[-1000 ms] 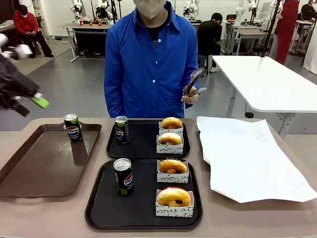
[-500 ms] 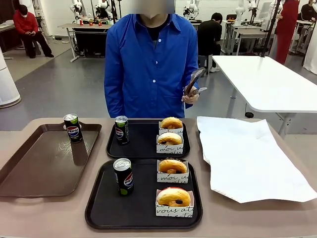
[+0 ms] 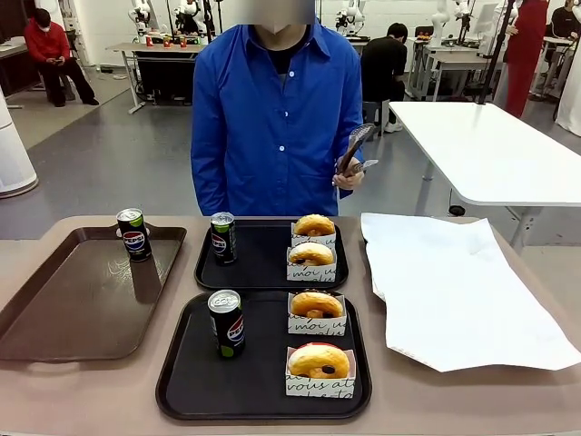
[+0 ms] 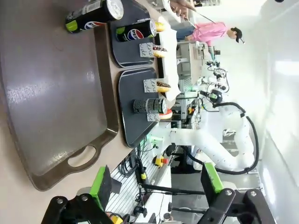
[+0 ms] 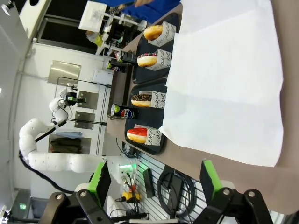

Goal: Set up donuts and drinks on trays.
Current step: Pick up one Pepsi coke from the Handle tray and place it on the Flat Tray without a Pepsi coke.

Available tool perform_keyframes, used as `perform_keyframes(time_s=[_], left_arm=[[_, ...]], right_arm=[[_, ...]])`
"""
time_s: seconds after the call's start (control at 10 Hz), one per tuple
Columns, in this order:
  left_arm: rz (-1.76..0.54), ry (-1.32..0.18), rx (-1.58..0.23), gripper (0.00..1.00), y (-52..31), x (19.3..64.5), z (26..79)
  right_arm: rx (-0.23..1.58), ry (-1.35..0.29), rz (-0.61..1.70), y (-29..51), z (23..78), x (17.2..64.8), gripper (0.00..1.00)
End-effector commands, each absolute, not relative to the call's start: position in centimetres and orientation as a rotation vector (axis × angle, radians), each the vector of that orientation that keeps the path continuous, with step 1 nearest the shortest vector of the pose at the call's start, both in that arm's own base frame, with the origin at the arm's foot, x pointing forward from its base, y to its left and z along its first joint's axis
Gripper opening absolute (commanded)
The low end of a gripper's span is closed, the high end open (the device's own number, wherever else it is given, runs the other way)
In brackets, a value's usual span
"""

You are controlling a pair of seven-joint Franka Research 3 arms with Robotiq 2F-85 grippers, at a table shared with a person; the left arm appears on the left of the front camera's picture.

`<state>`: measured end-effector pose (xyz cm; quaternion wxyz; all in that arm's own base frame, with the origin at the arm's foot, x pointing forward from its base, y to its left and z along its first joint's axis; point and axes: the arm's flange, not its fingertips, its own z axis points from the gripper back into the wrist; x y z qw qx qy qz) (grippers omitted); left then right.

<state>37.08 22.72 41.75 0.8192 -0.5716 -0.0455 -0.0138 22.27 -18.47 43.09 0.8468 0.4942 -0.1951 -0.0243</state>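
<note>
Two trays (image 3: 186,377) (image 3: 204,272) each carry one can (image 3: 225,323) (image 3: 222,238) and two donuts (image 3: 318,361) (image 3: 312,253), near at six o'clock, far at twelve, and the left gripper (image 4: 154,184) has pulled off the table since a second ago, fingers apart and empty (right gripper (image 5: 154,182) likewise apart), so setup looks complete.

brown tray (image 4: 51,88), 3 cans (image 4: 93,14), tool (image 4: 156,182) wide apart

Person (image 3: 277,118) behind the far black tray (image 3: 270,256): bright blue buttoned shirt, open collar over a dark undershirt, long sleeves. Left gripper (image 4: 154,182): black body, flat green pads (image 4: 100,181), round bolts. Right gripper (image 5: 154,179): same black build, green pads.
</note>
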Motion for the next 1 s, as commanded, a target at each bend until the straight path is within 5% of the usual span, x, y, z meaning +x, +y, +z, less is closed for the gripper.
perform_keyframes(time_s=[0.0,0.9], left_arm=[[-0.059,-0.081,-1.201,1.0,21.36,37.72,42.76],[-0.059,-0.081,-1.201,1.0,21.36,37.72,42.76]], right_arm=[[1.051,-0.416,-0.044,-18.44,43.05,22.29,1.0],[1.051,-0.416,-0.044,-18.44,43.05,22.29,1.0]])
